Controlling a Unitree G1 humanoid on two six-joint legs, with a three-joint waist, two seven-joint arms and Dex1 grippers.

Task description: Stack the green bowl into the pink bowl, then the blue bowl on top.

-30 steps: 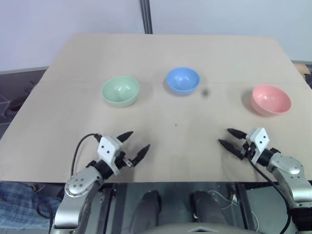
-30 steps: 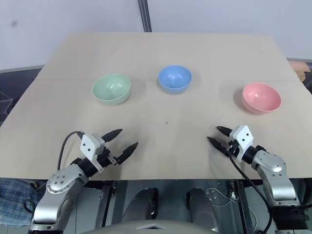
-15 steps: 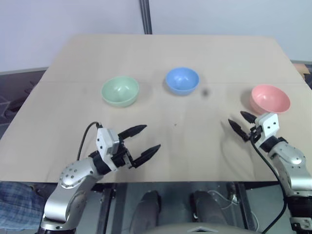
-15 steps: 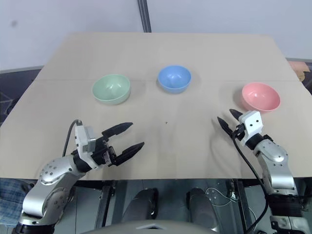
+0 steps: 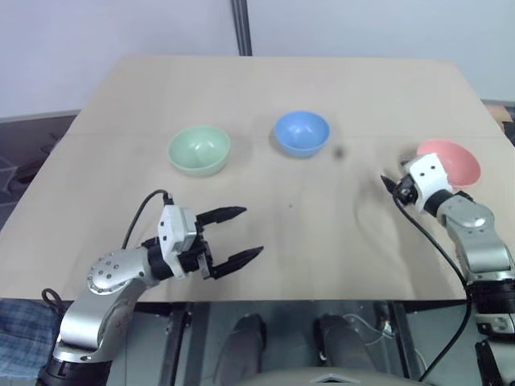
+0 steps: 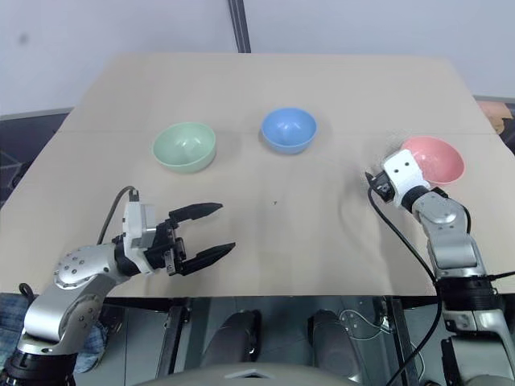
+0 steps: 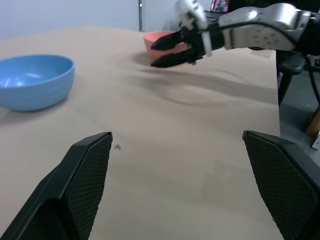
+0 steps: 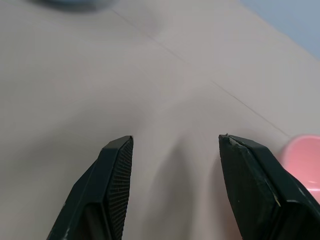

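Note:
Three bowls stand in a row across the table's middle. The green bowl (image 5: 199, 149) is on the left, the blue bowl (image 5: 302, 133) in the centre, the pink bowl (image 5: 451, 161) on the right. My right gripper (image 5: 390, 188) hovers just left of the pink bowl, open, with only bare table between its fingers (image 8: 117, 170). The pink bowl's rim (image 8: 305, 160) shows beside one of them. Near the front edge my left gripper (image 5: 253, 231) is wide open and empty, pointing right, well short of the green bowl. Its wrist view takes in the blue bowl (image 7: 32, 80) and the right gripper (image 7: 153, 54).
The tan table (image 5: 265, 80) ends just under my left gripper at the front. A dark pole (image 5: 240, 28) rises behind the far edge. A small dark spot (image 5: 339, 151) lies right of the blue bowl. Wide bare tabletop lies between the bowls and the front edge.
My right gripper has risen and moved forward to the pink bowl's left side. My left gripper has lifted a little and swung to point right. The bowls have not moved.

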